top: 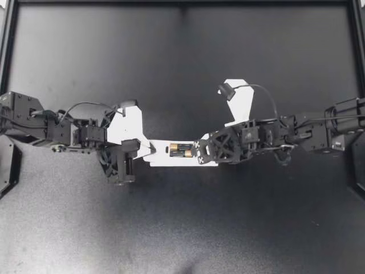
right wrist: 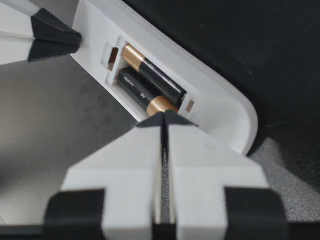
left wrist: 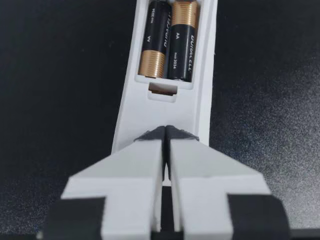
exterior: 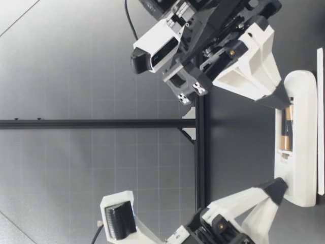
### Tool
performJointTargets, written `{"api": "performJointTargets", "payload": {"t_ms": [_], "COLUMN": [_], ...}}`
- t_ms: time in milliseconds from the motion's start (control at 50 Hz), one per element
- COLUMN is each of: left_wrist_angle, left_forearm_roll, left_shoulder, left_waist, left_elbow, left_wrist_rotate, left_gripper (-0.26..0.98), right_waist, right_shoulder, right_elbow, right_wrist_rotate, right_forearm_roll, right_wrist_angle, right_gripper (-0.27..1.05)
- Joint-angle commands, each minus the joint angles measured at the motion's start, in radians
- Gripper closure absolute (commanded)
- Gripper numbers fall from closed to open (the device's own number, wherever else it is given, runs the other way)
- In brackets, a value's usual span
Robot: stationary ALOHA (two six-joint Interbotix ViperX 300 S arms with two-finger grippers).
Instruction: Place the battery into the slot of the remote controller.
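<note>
A white remote controller (top: pixel 165 160) lies back-up at the table's middle, its battery slot open. Two black-and-copper batteries (top: pixel 180 150) lie side by side in the slot, also in the left wrist view (left wrist: pixel 169 42) and the right wrist view (right wrist: pixel 150 87). My left gripper (top: pixel 149 149) is shut, and its tips (left wrist: pixel 165 132) rest on the remote's end (left wrist: pixel 160 112), just short of the slot. My right gripper (top: pixel 199 149) is shut too, with its tips (right wrist: pixel 164 118) at the batteries' near end. In the low view both grippers' tips (exterior: pixel 279 99) (exterior: pixel 277 189) touch down on the remote (exterior: pixel 302 152) at either end of the slot.
The table is a black mat (top: pixel 182 228) bounded by a black frame rail (top: pixel 182 3). A black frame post (exterior: pixel 201 152) stands behind the remote in the low view. My left gripper's dark fingertip (right wrist: pixel 50 32) shows beyond the remote in the right wrist view.
</note>
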Motion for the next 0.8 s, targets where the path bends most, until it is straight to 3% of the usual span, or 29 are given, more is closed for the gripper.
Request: {"api": "performJointTargets", "payload": {"t_ms": [0,260,480,780], "left_wrist_angle": [-0.005,-0.009,-0.023,-0.014], "left_forearm_roll": [0.002,0.002,0.002,0.002], "left_shoulder": [-0.028,-0.029,-0.02,0.081], "left_waist": [0.005,0.005,0.002,-0.015], "left_elbow": [-0.009,-0.02,-0.123,-0.221], "left_wrist_rotate": [-0.002,0.0,0.006,0.005], "left_gripper": [0.86,0.86,0.86,0.86], "right_waist": [0.012,0.0,-0.025,-0.046], "right_shoulder": [-0.025,-0.127,-0.224,-0.331], "right_elbow": [-0.018,-0.012,0.014,0.06], "right_wrist_rotate": [-0.005,-0.051,-0.086,-0.106], "right_forearm_roll": [-0.003,-0.025,-0.129,-0.242], "right_wrist_angle": [0.031,0.1,0.13,0.233], "right_gripper": [0.91,0.91,0.91,0.91]}}
